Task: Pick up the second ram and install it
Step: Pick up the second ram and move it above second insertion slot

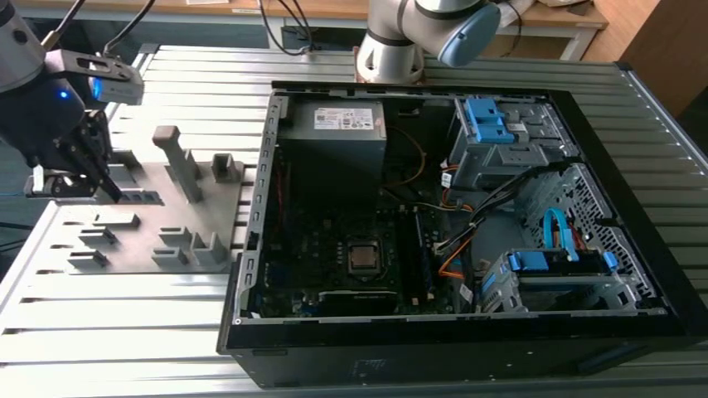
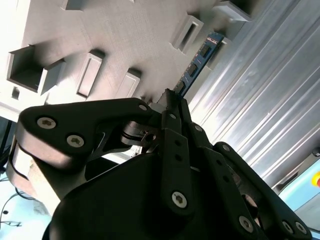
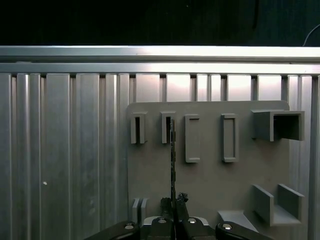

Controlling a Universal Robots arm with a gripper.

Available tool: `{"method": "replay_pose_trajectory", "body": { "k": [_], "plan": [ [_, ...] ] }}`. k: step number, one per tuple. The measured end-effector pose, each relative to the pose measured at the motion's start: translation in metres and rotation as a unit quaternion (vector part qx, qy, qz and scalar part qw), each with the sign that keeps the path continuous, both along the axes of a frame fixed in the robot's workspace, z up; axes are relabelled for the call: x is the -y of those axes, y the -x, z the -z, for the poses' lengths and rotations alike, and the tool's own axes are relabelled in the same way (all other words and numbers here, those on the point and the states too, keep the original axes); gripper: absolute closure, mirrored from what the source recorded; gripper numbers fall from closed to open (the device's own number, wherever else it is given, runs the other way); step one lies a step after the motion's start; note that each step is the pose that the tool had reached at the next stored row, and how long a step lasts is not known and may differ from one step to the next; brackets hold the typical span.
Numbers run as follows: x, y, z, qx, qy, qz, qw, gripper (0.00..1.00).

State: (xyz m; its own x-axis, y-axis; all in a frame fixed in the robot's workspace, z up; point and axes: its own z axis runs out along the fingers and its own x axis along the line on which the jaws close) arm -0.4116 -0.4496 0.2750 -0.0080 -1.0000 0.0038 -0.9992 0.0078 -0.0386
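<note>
At the exterior view's left, my gripper (image 1: 98, 181) hangs over the grey fixture plate (image 1: 144, 249). It is shut on the second ram, a thin blue-green stick (image 2: 198, 61) that sticks out from the fingertips in both wrist views. The gripper (image 2: 172, 100) pinches the stick near its middle. Seen edge-on, the ram (image 3: 173, 155) runs from the gripper (image 3: 173, 201) to a narrow slot holder (image 3: 167, 127) on the plate. Whether its far end still sits in that holder I cannot tell. The open computer case (image 1: 260, 249) lies on the exterior view's right of the plate.
The plate carries several raised grey holders and a tall post (image 1: 177, 162). Inside the case are a grey power-supply box (image 1: 332, 124), the motherboard with its processor (image 1: 366, 255), loose cables (image 1: 465, 224) and blue drive-bay clips (image 1: 487, 120). The arm's base (image 1: 390, 50) stands behind the case on the ribbed metal table (image 1: 122, 332).
</note>
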Motion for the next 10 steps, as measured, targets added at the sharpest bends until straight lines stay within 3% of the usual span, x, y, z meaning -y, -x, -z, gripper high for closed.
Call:
{"method": "replay_pose_trajectory", "body": {
  "k": [10],
  "plan": [
    [0.0, 0.0, -0.0075, 0.0, 0.0, 0.0, 1.0, 0.86]
  ]
}}
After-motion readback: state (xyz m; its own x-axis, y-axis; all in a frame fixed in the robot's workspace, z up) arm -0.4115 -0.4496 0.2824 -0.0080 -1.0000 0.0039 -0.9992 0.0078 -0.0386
